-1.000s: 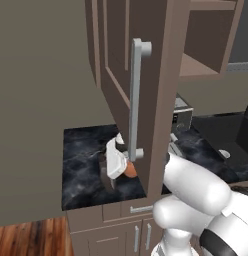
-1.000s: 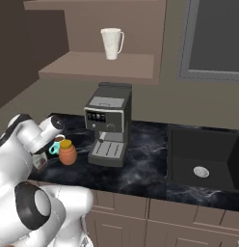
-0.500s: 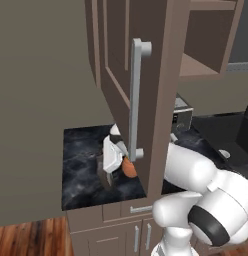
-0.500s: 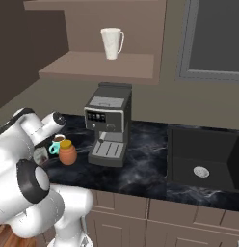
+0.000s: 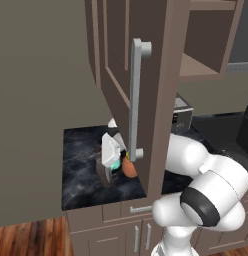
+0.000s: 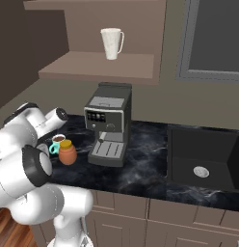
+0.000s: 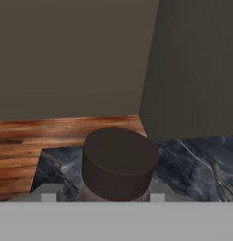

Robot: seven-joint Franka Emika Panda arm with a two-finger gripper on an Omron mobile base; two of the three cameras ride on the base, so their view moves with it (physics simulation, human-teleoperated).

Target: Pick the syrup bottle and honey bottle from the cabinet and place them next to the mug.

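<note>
The gripper [image 5: 107,167] is hanging low over the dark marble surface [image 5: 81,170], just left of the open cabinet [image 5: 141,90] door. It is clenched around the syrup bottle [image 7: 119,164]: in the hand view the dark cap is sitting right between the two finger tips, with the surface close below. In the left base view the bottle's dark body is reading faintly under the hand. The honey bottle [image 6: 67,153] is already standing on the surface, touching or just beside the teal mug [image 6: 57,143], left of the coffee machine [image 6: 108,124].

Judging: the syrup bottle is tall and narrow, rigid, probably smooth and a bit slippery, top-heavy if tipped. Holding it high near the cap is letting it swing; a grip lower on the body would be steadier. It is needing an upright, gentle set-down beside the mug, clear of the squat honey bottle.
</note>
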